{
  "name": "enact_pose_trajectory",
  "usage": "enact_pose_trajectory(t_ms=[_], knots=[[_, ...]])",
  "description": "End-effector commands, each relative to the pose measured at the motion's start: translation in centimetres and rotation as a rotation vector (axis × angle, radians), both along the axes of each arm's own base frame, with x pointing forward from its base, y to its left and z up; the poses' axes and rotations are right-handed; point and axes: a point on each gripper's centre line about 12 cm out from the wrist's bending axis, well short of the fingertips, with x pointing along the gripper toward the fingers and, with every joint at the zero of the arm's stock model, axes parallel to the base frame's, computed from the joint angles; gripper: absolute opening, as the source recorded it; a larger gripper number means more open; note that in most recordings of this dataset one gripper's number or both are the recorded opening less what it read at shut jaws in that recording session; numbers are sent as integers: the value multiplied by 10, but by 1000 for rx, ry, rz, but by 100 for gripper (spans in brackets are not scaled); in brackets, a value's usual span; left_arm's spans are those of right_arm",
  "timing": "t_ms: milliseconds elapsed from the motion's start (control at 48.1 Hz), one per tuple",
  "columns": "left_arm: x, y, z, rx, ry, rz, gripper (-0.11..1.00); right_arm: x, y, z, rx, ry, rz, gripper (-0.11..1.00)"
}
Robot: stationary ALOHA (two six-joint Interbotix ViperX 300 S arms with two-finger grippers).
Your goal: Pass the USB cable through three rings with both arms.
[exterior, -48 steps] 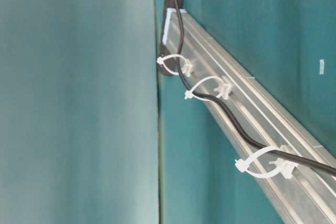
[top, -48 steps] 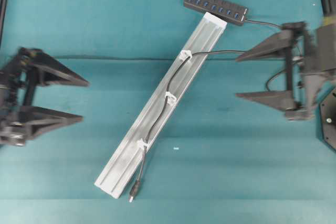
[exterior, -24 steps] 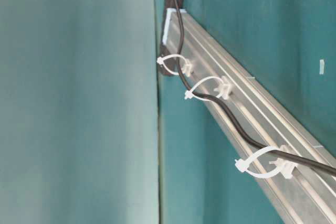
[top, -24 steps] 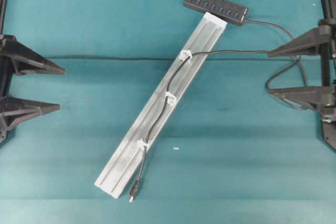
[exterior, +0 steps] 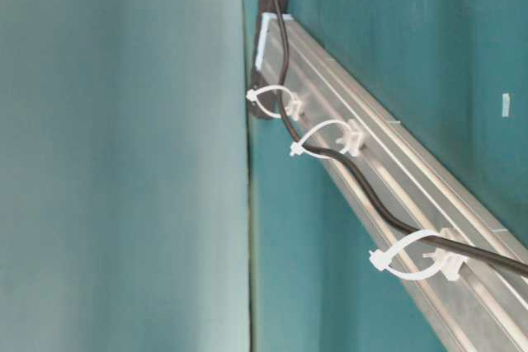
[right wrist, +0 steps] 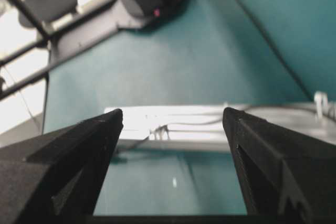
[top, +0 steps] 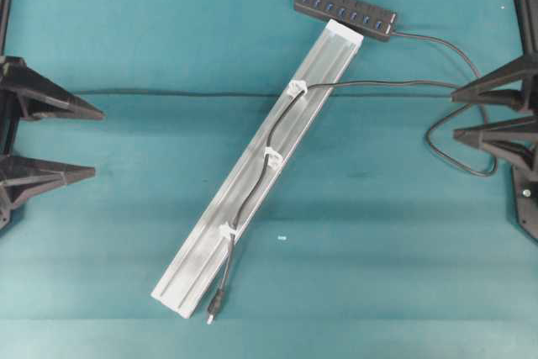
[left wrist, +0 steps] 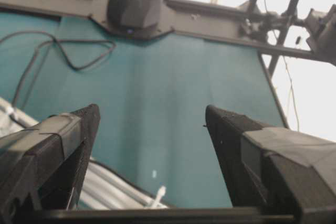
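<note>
the usb cable is seen threaded through all three rings along the rail, its plug lying on the table. left claw and right claw are parted, empty, at the edges; threading is judged complete, only withdrawal remaining.

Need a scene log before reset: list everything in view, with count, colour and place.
USB cable: one, black, threaded along the rail through all three rings, plug past the rail's lower end.
Rings: three, translucent white, spaced along the rail.
Rail: one, silver, diagonal across the table's middle.
USB hub: one, black with blue sockets, at the rail's top end.
Table: one, teal.
Left tool: one, black, open, left edge.
Right tool: one, black, open, right edge.
</note>
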Motion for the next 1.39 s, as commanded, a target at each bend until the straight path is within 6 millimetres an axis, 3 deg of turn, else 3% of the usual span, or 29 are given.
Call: enact_pose_trajectory(t_ms=[0, 104, 291, 749, 1061, 1373], knots=[[-2, 1, 11, 4, -34, 3, 88, -1, -1, 6, -11, -31, -6, 86], [-14, 1, 22, 1, -72, 4, 88, -4, -1, 7, -8, -44, -8, 86], [-29, 2, 22, 1, -65, 5, 88, -7, 0, 9, -8, -56, -8, 86], [-29, 2, 14, -27, -39, 6, 88, -9, 1, 3, -16, -40, 1, 86], [-29, 4, -8, -16, 120, 21, 88, -19, 0, -1, -8, -37, -11, 85], [-29, 4, 15, 86, -102, 12, 88, -15, -1, -2, -15, -55, -14, 79]])
